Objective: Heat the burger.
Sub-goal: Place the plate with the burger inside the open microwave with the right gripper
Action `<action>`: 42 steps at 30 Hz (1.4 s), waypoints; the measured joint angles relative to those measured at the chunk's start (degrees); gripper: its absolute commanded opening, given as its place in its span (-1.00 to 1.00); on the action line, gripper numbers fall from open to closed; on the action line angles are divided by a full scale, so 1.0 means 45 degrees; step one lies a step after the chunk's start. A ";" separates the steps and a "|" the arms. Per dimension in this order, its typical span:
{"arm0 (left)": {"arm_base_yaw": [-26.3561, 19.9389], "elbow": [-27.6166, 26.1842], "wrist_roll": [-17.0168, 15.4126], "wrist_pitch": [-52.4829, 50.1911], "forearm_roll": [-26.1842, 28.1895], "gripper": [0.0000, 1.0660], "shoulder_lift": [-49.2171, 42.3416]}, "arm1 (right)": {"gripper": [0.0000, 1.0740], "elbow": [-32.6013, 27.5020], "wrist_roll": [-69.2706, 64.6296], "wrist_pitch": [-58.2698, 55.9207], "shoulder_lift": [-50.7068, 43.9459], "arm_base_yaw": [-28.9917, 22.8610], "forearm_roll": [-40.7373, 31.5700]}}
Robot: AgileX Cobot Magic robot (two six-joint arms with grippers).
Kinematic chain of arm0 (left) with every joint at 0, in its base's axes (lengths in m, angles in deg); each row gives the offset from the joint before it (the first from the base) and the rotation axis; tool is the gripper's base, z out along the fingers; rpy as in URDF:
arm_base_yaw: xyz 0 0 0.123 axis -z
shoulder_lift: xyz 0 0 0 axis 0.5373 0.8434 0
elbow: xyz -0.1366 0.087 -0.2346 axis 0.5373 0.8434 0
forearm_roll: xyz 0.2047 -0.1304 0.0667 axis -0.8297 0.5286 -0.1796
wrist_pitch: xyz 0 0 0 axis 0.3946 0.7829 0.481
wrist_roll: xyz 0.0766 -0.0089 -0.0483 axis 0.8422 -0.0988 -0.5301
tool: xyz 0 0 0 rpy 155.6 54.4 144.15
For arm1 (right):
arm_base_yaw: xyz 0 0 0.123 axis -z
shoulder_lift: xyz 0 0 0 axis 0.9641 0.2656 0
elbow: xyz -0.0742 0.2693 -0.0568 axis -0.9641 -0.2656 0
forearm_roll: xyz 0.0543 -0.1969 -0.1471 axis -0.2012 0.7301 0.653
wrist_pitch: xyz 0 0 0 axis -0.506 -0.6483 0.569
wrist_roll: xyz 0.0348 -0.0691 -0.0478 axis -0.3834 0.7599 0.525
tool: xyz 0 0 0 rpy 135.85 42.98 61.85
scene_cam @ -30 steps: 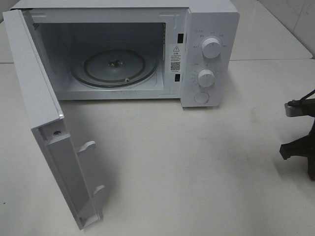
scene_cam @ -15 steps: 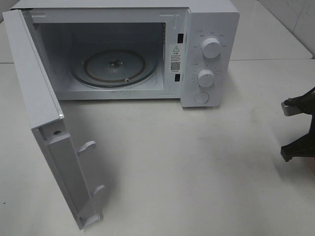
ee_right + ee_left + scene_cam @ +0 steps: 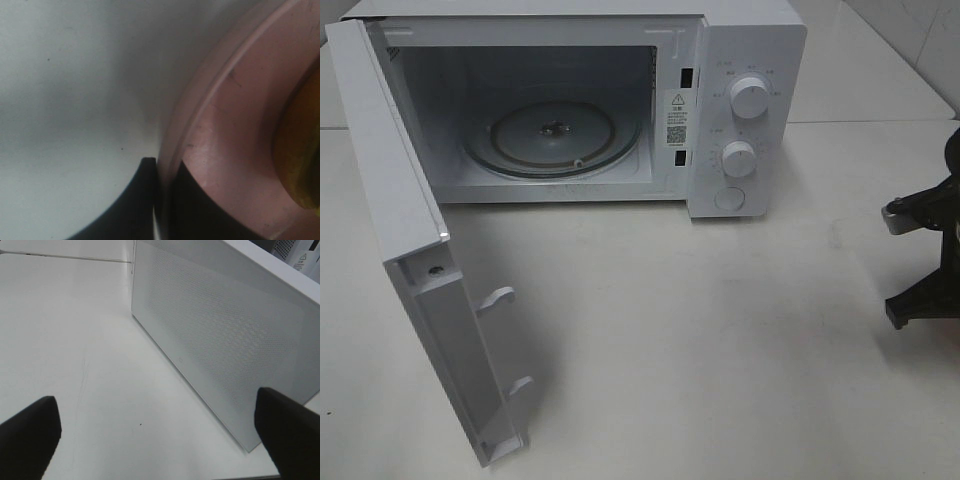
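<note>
Burger (image 3: pixel 301 145) — seemingly bun edge — on pink plate (image 3: pixel 235 115), just beyond right pincer (image 3: pixel 164 172) tight on rim

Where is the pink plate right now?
The right wrist view best shows the pink plate: its rim sits between the shut jaws of the right gripper, with the burger on it. The high view shows only a sliver of the plate at its right edge.

High, frontal on microwave (image 3: pixel 740 110); wrists close-up; door (image 3: pixel 225 340) shared
</note>
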 measured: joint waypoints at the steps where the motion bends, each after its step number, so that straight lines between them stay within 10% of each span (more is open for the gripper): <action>1: 0.0000 0.0000 0.0000 0.0000 0.0000 0.83 0.0000 | -1.00 -0.0013 -0.0089 -0.0089 -0.0267 0.0000 0.0076; 14: 0.0000 0.0000 0.0000 0.0000 0.0000 0.83 0.0000 | -1.00 -0.1171 -0.0471 -0.0369 -0.1897 -0.0229 0.0420; 42: 0.0000 0.0000 0.0000 0.0000 0.0000 0.83 0.0000 | -1.00 -0.1477 -0.0649 -0.2114 -0.2967 -0.5857 0.0738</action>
